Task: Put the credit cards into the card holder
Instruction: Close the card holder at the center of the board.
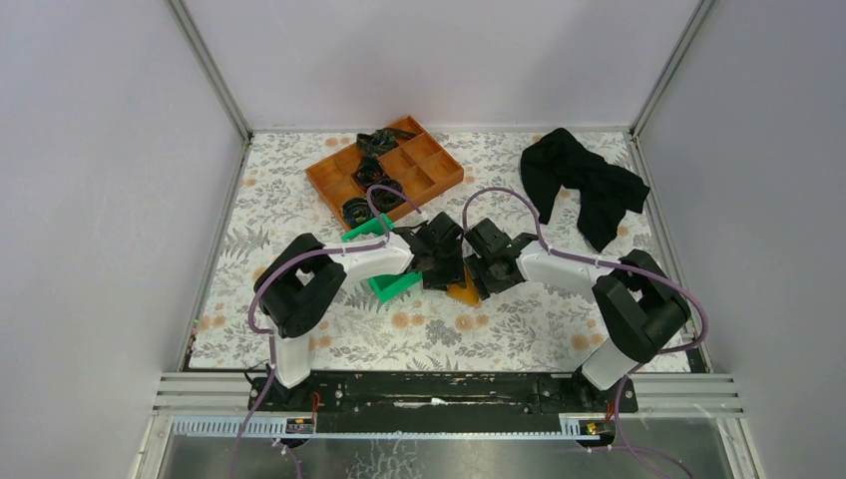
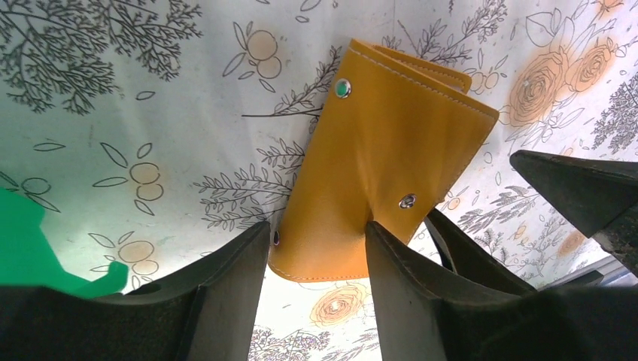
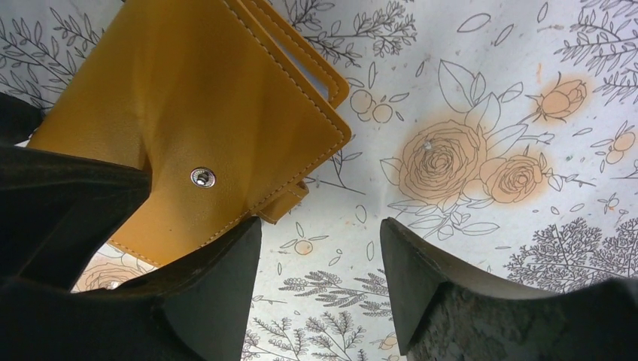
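The card holder (image 1: 465, 292) is an orange-tan wallet lying on the flowered table between the two grippers. In the left wrist view the card holder (image 2: 384, 143) has its near end between my left gripper's (image 2: 316, 226) jaws. One finger is at its edge and the other dents its surface. My right gripper (image 3: 321, 222) is open and empty over bare table, just right of the card holder (image 3: 195, 98), with one finger at its corner. From above, the left gripper (image 1: 446, 267) and the right gripper (image 1: 479, 269) almost meet. No credit cards are in view.
A green plastic bin (image 1: 394, 286) sits under the left arm, and its edge shows in the left wrist view (image 2: 19, 241). An orange compartment tray (image 1: 444, 178) holding black items stands behind. A black cloth (image 1: 584, 185) lies at the back right.
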